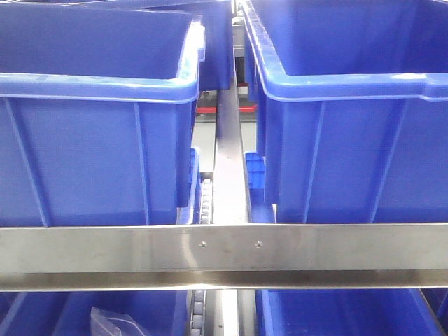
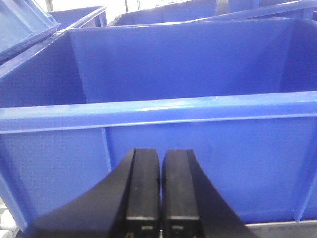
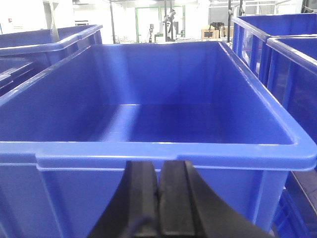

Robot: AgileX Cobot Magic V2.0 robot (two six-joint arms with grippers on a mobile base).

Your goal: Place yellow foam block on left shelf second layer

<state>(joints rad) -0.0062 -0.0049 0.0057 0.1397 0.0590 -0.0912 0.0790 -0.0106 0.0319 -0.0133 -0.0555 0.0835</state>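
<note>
Left fingers (image 2: pixel 159 193) pressed together, level before a blue bin (image 2: pixel 198 144), right fingers (image 3: pixel 158 198) likewise closed, empty, facing another bin (image 3: pixel 163 153)

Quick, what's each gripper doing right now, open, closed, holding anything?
Left gripper: closed, nothing between its fingers.
Right gripper: closed, nothing between its fingers.

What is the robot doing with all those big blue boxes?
Right now it isn't holding anything. The left pincer is shut and empty, pointing at the front wall of a blue bin. The right pincer is shut and empty too, in front of another blue bin, which looks empty inside. In the front view two blue bins sit side by side on a metal shelf rail. The yellow foam block it should put away is not in sight in any view.
</note>
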